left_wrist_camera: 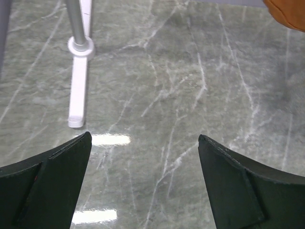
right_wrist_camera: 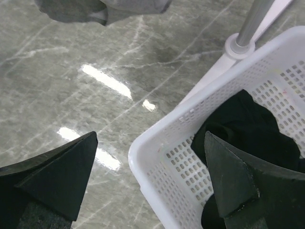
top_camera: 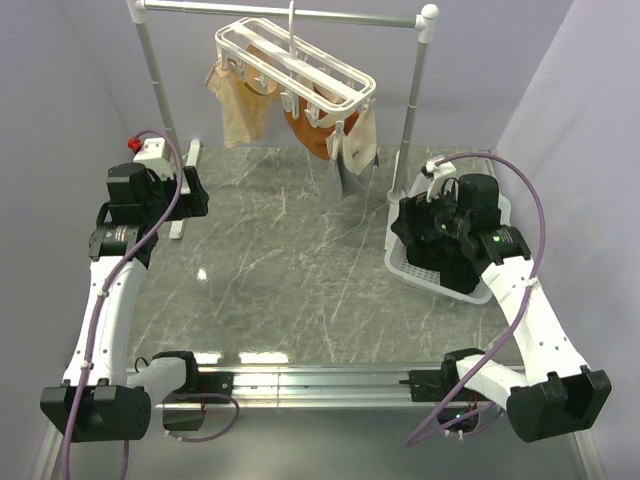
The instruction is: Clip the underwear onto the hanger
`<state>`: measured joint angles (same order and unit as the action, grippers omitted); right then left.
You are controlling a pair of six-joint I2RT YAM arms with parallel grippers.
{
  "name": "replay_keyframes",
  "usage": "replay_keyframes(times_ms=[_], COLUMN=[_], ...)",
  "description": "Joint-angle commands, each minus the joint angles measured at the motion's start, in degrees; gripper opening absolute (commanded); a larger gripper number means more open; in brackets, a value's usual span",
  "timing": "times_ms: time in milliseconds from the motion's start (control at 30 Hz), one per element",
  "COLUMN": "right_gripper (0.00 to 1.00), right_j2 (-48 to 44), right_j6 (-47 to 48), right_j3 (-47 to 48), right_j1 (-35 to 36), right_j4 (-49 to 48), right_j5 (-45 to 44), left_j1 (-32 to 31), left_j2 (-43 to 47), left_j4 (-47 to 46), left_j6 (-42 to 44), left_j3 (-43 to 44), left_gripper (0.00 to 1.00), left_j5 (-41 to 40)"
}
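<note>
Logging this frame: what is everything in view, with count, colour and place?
hanger: 1, white, hung on the rail at the back
rail stand: 1, metal with white joints, back of table
tan garments: 2, clipped at the hanger's left and right ends
orange garment: 1, under the hanger's middle
grey cloth: 1, hanging low by the hanger's right end
laundry basket: 1, white, right side of table
underwear: 1, black, inside the basket
table: 1, grey-green marble pattern
left hand: 1, black, open, over bare table
right hand: 1, black, open, over the basket's rim
</note>
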<state>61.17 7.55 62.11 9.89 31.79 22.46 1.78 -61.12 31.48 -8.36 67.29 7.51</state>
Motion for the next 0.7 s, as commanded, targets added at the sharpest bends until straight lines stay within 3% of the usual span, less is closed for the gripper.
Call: replay_keyframes(times_ms=[0, 267, 667], right_gripper=[1.0, 1.0, 0.99], right_j2=[-0.87, 6.77, 11.87], right_j6=[3.08, 13.71, 22.24], right_j3=[2.58, 9.34, 8.65], right_j1=[0.22, -0.75, -7.25], right_j4=[1.07, 18.81, 24.73], right_j5=[-3.02, -3.38, -11.11], left_j1=[0.06, 0.07, 0.06], left_j2=[0.13, 0.39, -2.68], left_j4=[-2.22, -1.17, 2.09], left_j6=[0.8, 6.33, 7.75], left_j3=[1.8, -0.14, 0.48], left_gripper=[0.99, 0.99, 0.99], left_j5=[-3.81, 3.2, 12.52])
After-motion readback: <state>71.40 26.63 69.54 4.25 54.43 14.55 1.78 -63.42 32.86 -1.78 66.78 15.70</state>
